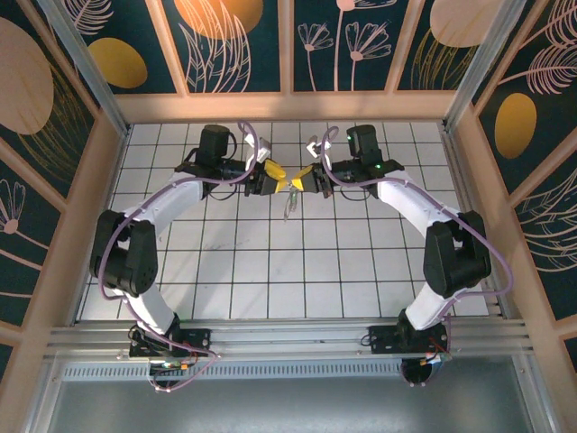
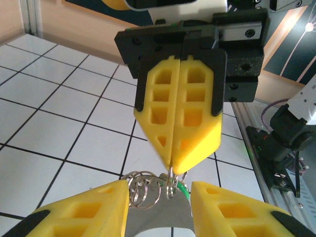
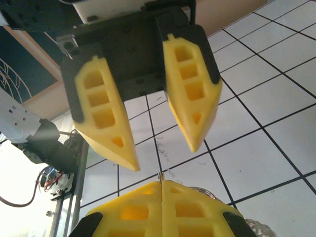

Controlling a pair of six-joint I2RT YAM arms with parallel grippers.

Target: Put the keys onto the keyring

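Meeting tip to tip in the upper centre of the overhead view, two robot arms work at threading a key above a white tiled tabletop [image 1: 270, 271]. The right gripper [image 2: 173, 165], mid-frame in the left wrist view, has its yellow fingers pressed together on a strand of the thin pale silvery wire keyring [image 2: 142, 190], whose coiled loops hang just below those tips at the bottom centre of that frame. The left gripper [image 3: 163, 157], across the top of the right wrist view, has its fingers spread on either side of the loops, with nothing visibly clamped between them. Just right of the coils shows a sliver of the small silvery metal key with a bright green plastic head [image 2: 182, 191], close against the ring; whether it is already on the wire cannot be told. From above, ring and key read as one pale tangle dangling just below the meeting fingertips. By this evidence the handover step is in hand: ring secured, key not yet seized. The next move would call for the left fingers to close on the hanging bunch and the right gripper to let go just after, a fine alignment in a tight space.
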